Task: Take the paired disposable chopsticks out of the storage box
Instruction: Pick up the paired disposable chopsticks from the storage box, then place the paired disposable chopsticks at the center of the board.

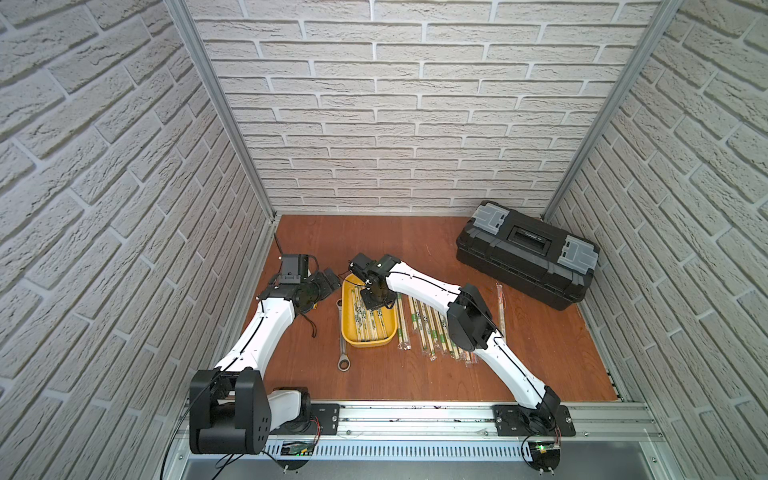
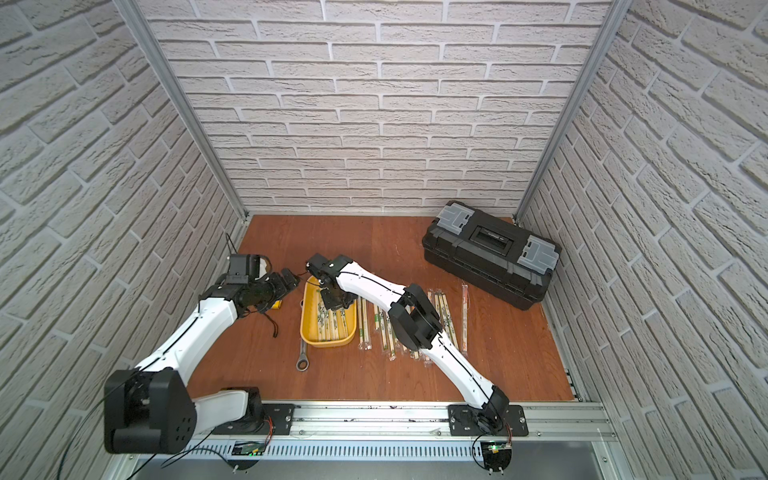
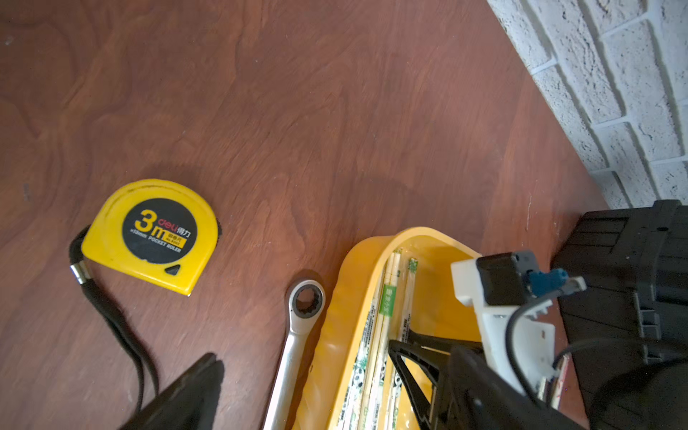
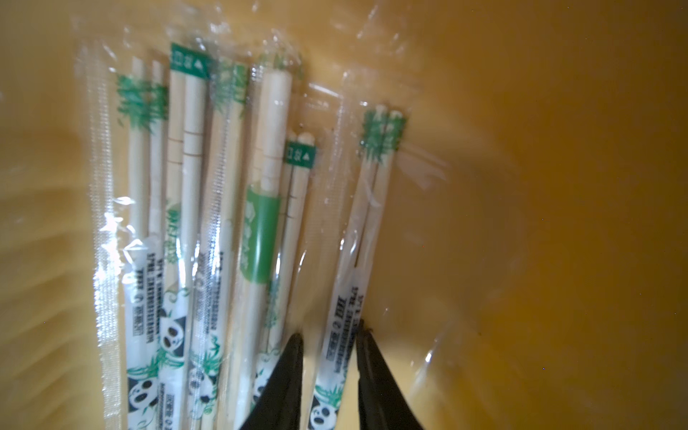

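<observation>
The right fingers (image 4: 368, 361) reach down inside the yellow tray (image 4: 540, 193). They stand close on either side of one sleeved pair of chopsticks (image 4: 372, 201), which lies slightly apart from the others, nearer the tray's wall. One finger touches the sleeve, but I cannot tell whether the pair is actually pinched. The left fingers (image 1: 329, 278) are spread wide and hold nothing, hovering just off the tray's far corner.

The other pairs in the tray lie overlapping. Pairs that are out lie in a row on the desk (image 1: 395, 374), just beside the tray on the side away from the wrench (image 1: 344, 365).

A pair like this is probably very light, and the thin wood is stiff. The clear sleeve looks glossy, loose and wider than the sticks, so a grip on film alone would likely slip or crumple. The better hold is across both sticks, well in from the end, so the pair does not swing or tip. It lies flat, so the fingertips must get right down to the tray floor. Overlapping neighbours could drag along.
</observation>
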Available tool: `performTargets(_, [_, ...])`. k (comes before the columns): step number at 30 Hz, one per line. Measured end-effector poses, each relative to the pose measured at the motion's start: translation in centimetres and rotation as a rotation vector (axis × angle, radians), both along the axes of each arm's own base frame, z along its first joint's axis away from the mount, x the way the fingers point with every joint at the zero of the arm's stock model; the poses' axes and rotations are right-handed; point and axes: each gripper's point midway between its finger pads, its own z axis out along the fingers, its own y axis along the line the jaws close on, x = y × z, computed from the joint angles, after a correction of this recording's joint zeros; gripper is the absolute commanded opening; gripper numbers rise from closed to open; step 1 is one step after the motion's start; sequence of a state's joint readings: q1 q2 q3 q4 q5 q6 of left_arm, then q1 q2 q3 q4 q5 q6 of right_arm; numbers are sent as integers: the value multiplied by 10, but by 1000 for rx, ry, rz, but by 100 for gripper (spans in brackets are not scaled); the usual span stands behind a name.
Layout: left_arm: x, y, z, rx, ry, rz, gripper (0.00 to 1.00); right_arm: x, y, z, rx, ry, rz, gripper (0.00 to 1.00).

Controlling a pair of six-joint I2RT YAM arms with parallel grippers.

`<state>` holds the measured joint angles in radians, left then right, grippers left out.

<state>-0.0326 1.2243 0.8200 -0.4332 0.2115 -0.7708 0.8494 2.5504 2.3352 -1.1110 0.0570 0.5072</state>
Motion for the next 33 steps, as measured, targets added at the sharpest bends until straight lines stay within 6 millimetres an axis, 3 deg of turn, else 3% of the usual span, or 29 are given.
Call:
performTargets(6, [0,0,2,-1,-5,0,98,1,1,3,8,-4,-8,2])
performTargets(16, [-1,-1,1,-3,-4,-3,98,7,-2,13,19,-19,-18,2])
performTargets(20, [-1,-1,1,-3,-3,-3,98,10,-6,38,48,-53,-30,2])
performTargets(27, [1,-1,0,-2,6,-3,98,16,-20,115,170,-165,-86,2])
performTargets(30, [1,-1,0,-3,8,-3,98,16,-37,136,207,-203,-126,2])
performTargets(33, [1,-1,0,-3,10,-3,98,12,-60,141,211,-220,-174,2])
